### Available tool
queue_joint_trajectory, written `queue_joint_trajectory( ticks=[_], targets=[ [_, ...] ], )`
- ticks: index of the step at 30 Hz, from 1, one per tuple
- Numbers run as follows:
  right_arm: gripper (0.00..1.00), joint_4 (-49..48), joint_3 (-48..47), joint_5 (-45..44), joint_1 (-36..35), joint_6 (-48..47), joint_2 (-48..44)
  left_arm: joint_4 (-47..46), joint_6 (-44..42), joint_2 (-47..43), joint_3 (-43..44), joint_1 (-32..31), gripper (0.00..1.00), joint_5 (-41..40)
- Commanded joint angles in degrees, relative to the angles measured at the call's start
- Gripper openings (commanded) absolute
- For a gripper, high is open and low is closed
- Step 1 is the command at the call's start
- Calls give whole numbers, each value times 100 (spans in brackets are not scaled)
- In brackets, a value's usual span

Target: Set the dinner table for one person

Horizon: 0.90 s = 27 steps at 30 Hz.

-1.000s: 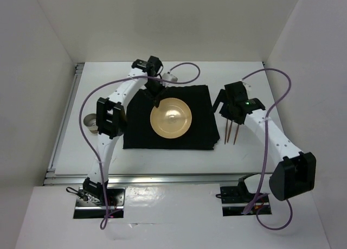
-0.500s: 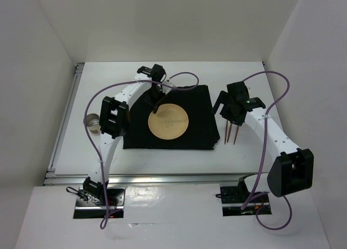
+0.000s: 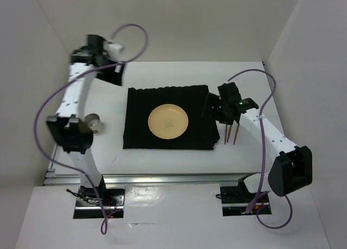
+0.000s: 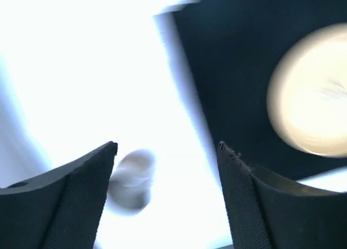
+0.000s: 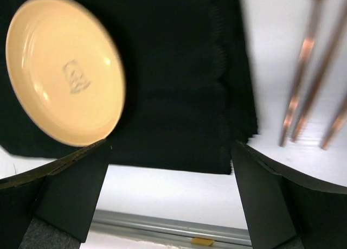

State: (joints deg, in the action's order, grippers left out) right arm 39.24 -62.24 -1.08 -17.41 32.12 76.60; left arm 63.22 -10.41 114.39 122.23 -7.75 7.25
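Left wrist view motion-blurred: plate [image 4: 312,91] smeared, cut off at 3 o'clock edge; cup [image 4: 132,173] at 7 o'clock only pale smudge. Right wrist view: copper utensils [image 5: 304,59] blurred, cut off at 1 o'clock corner, types untellable. Top view: cup partly behind left arm [image 3: 69,136].

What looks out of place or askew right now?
Nothing stands out. The plate lies centred on the black mat, copper cutlery lies side by side right of the mat, and a small cup sits left of it.

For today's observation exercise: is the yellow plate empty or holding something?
Empty. Overhead and right wrist views show the plate on the black mat, bare except a faint central mark.
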Motion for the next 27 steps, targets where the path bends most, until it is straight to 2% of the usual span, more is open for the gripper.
queue_joint_trajectory(
  ticks=[1,2,3,5,7,10,13,17,22,26,27],
  targets=[
    [100,-461,-68,179,-525,-285,389,-143,-39,-1084,-925,1323,80,-373],
    [100,-462,-148,179,-735,-355,530,-143,-135,-1146,-1069,1598,74,-373],
    [100,-462,-357,179,-807,-355,680,-143,-188,-1147,-1296,2097,63,-260],
    [100,-383,-595,179,-922,-408,1119,-91,-294,-1147,-1517,2496,54,-144],
    [100,-330,-876,179,-1062,-408,1400,-178,-382,-1077,-1902,2952,53,-5],
    [100,-443,-1070,179,-1195,-461,1533,-318,-601,-1006,-2369,3313,54,206],
    [100,-496,-1071,179,-1317,-461,1595,-468,-664,-945,-2695,3446,54,391],
    [100,-549,-923,179,-1370,-347,1543,-600,-734,-814,-3064,3447,54,647],
    [100,-602,-720,179,-1370,-294,1437,-688,-629,-471,-3065,3447,54,857],
    [100,-549,-720,39,-1370,-294,1384,-776,-515,-269,-3013,3447,50,857],
    [100,-549,-720,38,-1370,-294,1332,-776,-514,-268,-3013,3447,46,857]
  ],
)
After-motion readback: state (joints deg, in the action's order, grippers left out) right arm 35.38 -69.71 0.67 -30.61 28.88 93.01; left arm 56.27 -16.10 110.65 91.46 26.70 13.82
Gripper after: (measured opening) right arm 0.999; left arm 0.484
